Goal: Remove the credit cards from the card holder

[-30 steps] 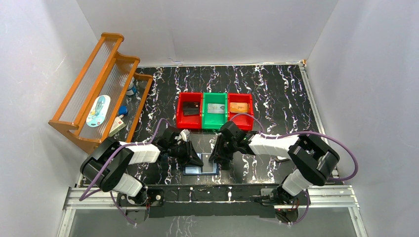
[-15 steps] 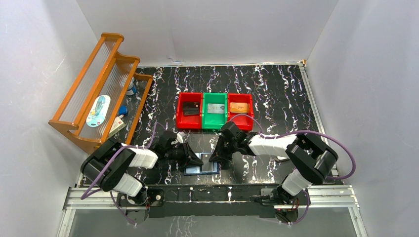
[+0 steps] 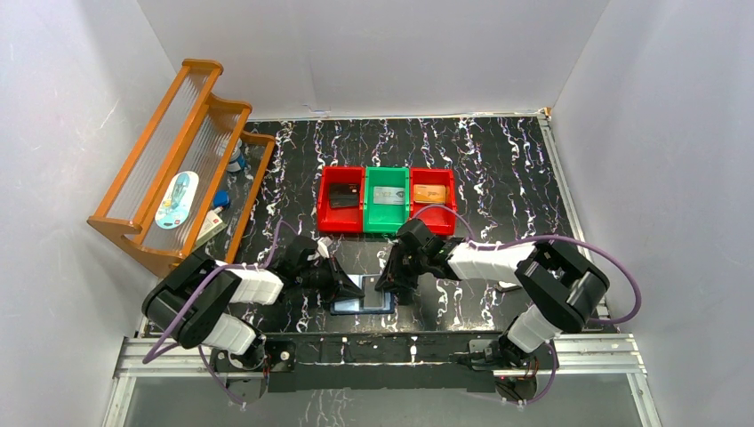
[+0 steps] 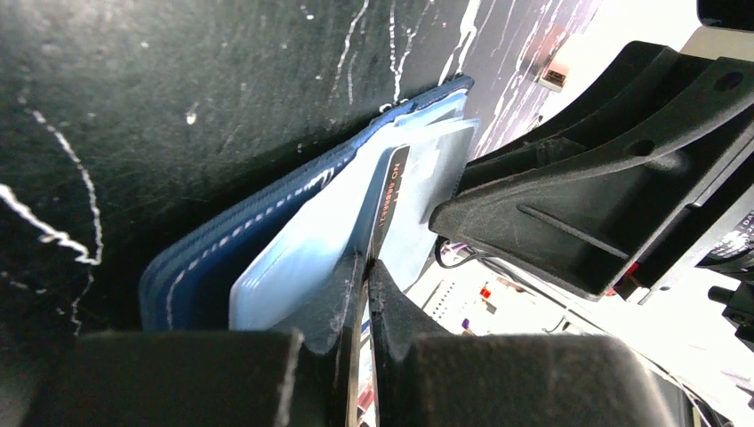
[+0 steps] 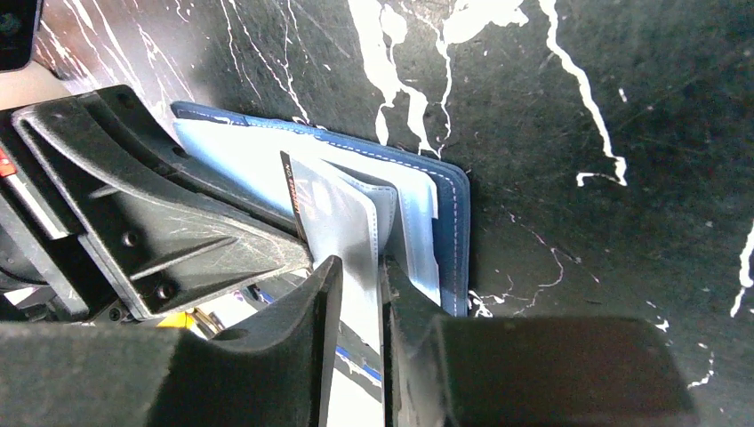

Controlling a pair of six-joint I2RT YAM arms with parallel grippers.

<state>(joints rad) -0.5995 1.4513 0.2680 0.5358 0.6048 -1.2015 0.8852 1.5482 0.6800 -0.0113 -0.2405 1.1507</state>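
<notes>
Card holder: lies open on the table by its near edge, between the 2 grippers; long axis runs left to right.
Left gripper: fingers pinched shut on the end of 1 dark credit card.
Right gripper: jaws nearly together, pinching 1 pale sleeve from the opposite side.
Credit card: stands on edge among the sleeves; long axis runs front to back.
Key relation: both grippers face each other just above the holder; the left has the card.
Coming move (judged): a leftward pull across the card's long axis, with the right arm anchoring the sleeve.
</notes>
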